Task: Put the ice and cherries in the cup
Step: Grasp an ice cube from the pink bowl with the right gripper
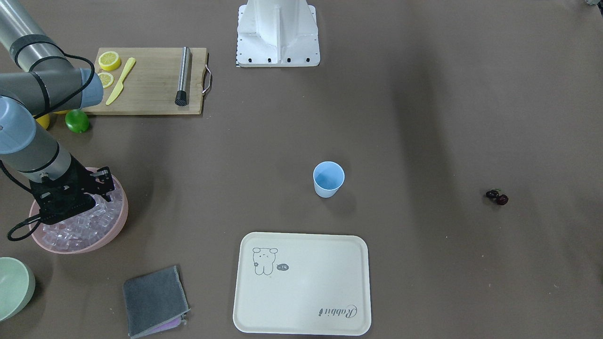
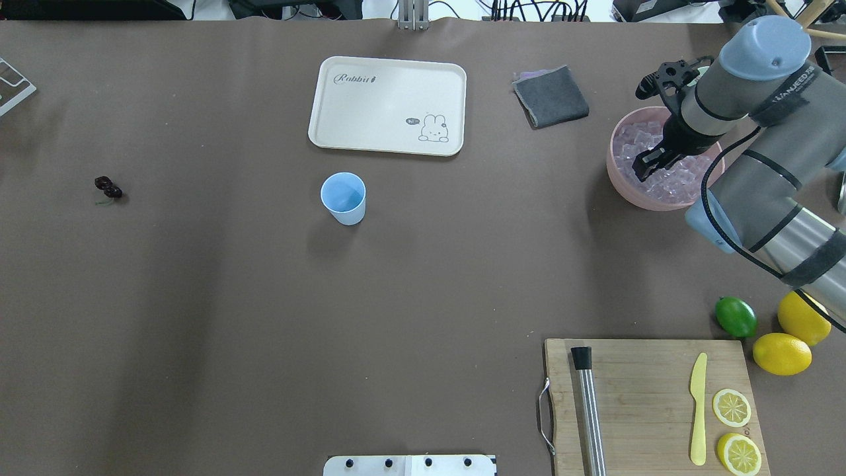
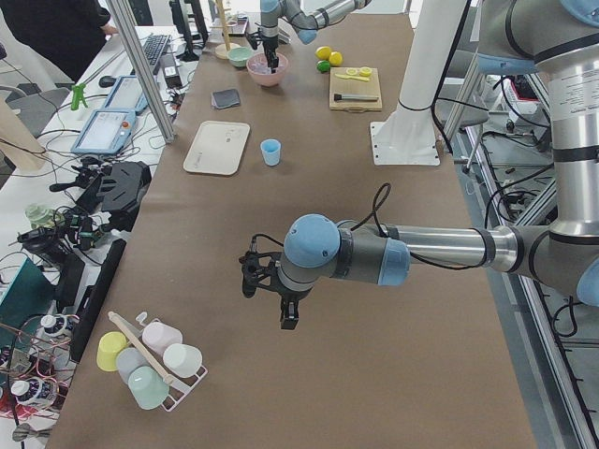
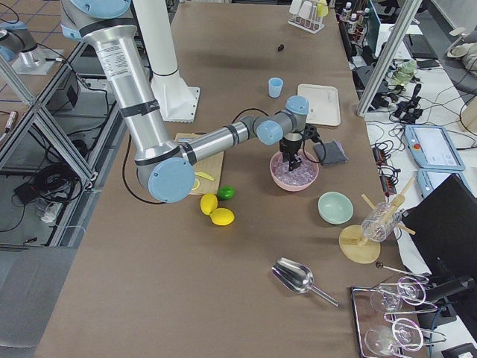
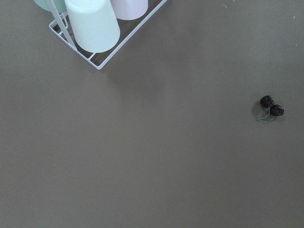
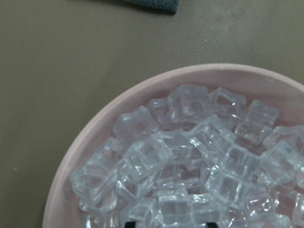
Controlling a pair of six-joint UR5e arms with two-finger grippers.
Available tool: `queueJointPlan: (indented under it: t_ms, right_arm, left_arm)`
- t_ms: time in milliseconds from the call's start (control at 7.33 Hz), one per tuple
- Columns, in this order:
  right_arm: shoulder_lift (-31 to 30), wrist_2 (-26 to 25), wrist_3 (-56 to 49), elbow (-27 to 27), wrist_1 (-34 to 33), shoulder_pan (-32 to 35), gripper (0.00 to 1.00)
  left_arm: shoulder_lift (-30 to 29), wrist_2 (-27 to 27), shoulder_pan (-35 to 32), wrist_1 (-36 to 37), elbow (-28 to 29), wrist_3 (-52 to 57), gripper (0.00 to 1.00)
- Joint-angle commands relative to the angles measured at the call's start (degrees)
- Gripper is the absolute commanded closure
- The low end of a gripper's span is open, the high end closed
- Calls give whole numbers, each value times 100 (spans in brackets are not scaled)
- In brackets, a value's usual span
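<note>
The light-blue cup (image 2: 344, 197) stands upright and empty mid-table, also in the front-facing view (image 1: 328, 179). The cherries (image 2: 108, 187) lie far to its left on the bare table, and show in the left wrist view (image 5: 271, 106). The ice (image 6: 190, 152) fills the pink bowl (image 2: 618, 178). My right gripper (image 2: 651, 164) reaches down into the bowl. Its fingertips (image 6: 130, 223) are spread apart among the cubes, and it is half open and closing. My left gripper (image 3: 288, 318) hangs above the table near the cherries. It shows only in the exterior left view, so I cannot tell its state.
A cream tray (image 2: 386, 132) lies beyond the cup, with a grey cloth (image 2: 550, 96) beside it. A cutting board (image 2: 634, 396) holds a metal muddler, a yellow knife and lemon slices. A lime (image 2: 735, 317) and lemons lie near it. A rack of cups (image 5: 92, 28) is near the left arm.
</note>
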Motion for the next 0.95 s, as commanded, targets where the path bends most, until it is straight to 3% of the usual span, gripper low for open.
queueJointPlan:
  t_ms: [0,136,818]
  right_arm:
    - [-45,34,-18,1,0,12,47]
    - [-63,61,0,27,0,12,47]
    - [-72,70,79,53,-53,56,76]
  left_arm:
    - [0,-15,-13,0,11,0,2]
    - [0,-15,-13,-9,3,0,2]
    - [-17,-15,-13,-26,11,0,2]
